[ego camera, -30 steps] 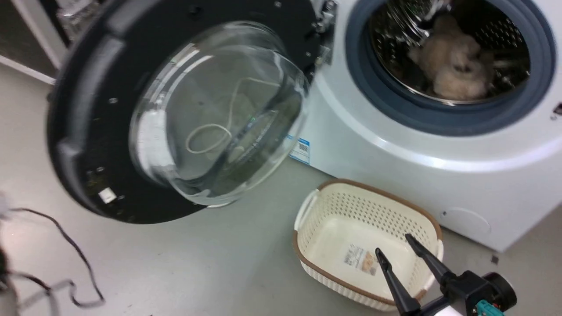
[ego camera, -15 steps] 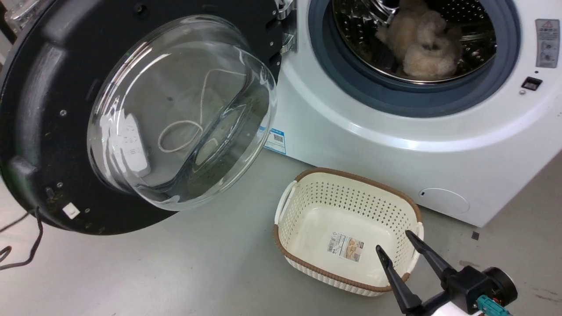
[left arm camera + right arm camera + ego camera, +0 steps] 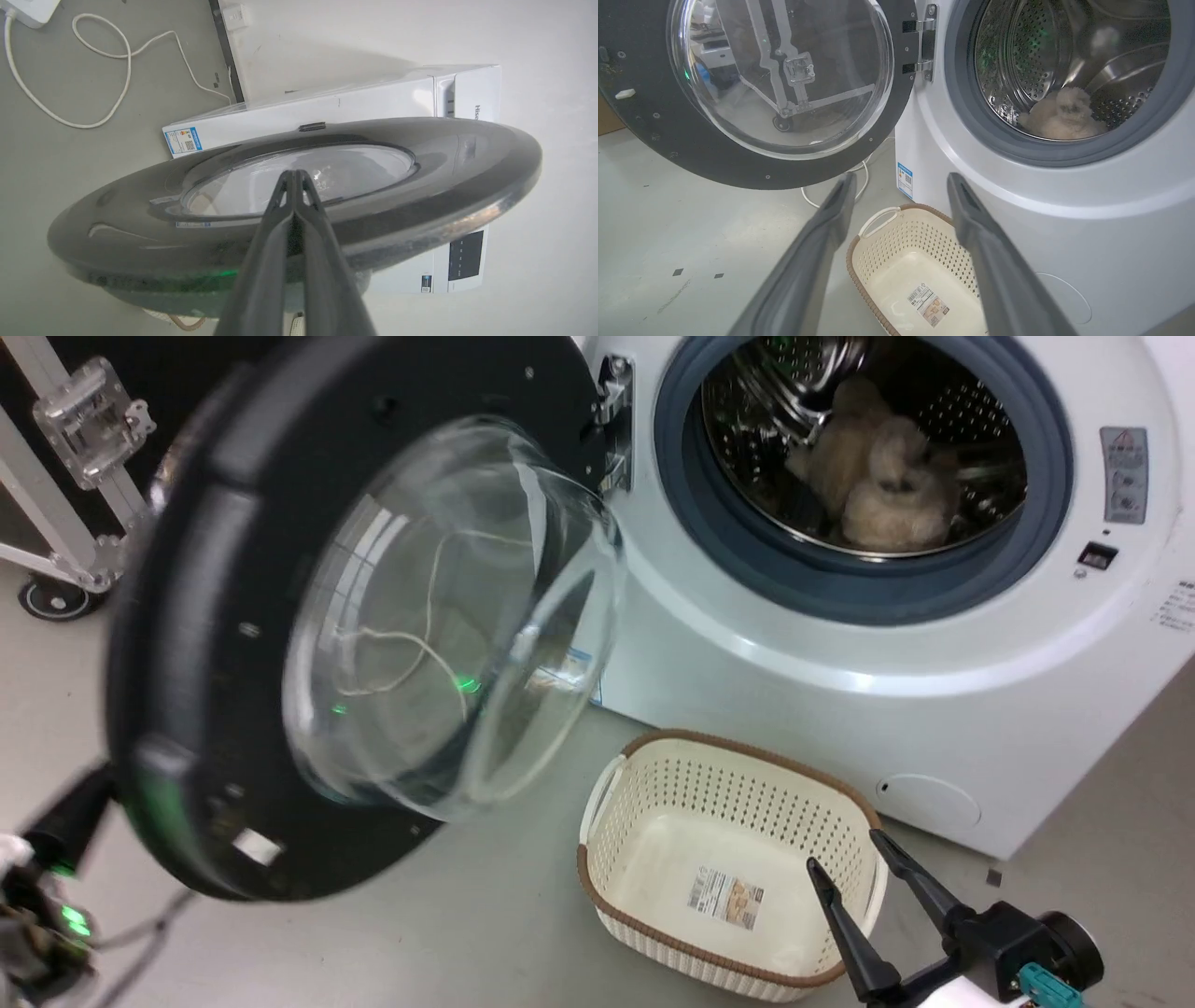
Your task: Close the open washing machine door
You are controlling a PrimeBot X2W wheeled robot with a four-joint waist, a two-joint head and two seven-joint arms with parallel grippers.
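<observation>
- Far left, the left gripper (image 3: 295,173) has its two dark fingers pressed together with nothing between them. In the left wrist view they lie across the outer face of the washing machine door (image 3: 187,616), tips reaching the edge of the window. Whether they actually touch it, I cannot tell.
- The door stands wide open, swung out to the left of the white machine (image 3: 840,709). Its bulging glass bowl (image 3: 448,616) faces the head camera, and the black rim hangs above the floor (image 3: 467,933).
- The hinge (image 3: 616,420) holds the door at the left edge of the drum opening.
- Below, a cream basket (image 3: 653,933) with a brown rim sits empty on the floor, just in front of the machine's lower front edge.
- Up in the steel drum, inside the grey rubber ring (image 3: 840,593), lies a fluffy cream bundle (image 3: 878,476).
- Lower right, the right gripper (image 3: 844,851) hangs over the basket's right end, fingers spread apart and holding nothing.
</observation>
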